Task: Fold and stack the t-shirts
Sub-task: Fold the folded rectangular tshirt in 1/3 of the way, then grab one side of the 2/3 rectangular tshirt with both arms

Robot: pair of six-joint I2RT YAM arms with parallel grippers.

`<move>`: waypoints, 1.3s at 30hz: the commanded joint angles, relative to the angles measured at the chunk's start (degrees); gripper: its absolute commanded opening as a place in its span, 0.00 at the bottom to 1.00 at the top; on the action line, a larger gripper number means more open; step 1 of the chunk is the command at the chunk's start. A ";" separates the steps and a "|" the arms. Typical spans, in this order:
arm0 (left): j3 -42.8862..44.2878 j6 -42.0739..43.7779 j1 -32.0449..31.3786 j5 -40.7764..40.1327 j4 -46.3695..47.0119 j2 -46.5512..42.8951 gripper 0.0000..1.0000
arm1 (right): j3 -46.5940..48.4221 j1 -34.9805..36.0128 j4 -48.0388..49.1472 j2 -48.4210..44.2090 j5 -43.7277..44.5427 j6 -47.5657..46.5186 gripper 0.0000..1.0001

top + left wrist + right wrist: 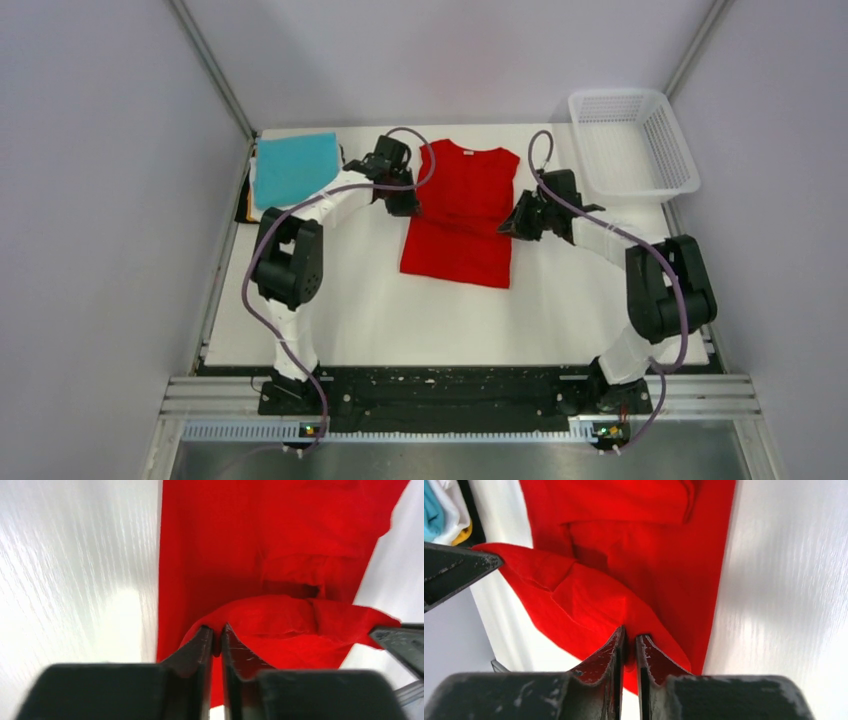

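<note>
**While overhead hides the jaws, the wrist views show them**

The left gripper (217, 630) and right gripper (629, 632) each pinch a raised fold of the red t-shirt (460, 215), jaws nearly together. Overhead alone shows the shirt lying mid-table between the arms.

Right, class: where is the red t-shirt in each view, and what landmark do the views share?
Top external: red t-shirt at centre of the white table.
Left wrist: upper right, a fold pinched in the left tool.
Right wrist: upper centre, a fold pinched in the right tool.
Shared: the table.
</note>
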 commanded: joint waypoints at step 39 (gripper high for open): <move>-33.41 -6.22 2.64 10.64 11.91 -10.37 0.20 | -23.01 5.58 1.80 -12.25 4.36 2.93 0.66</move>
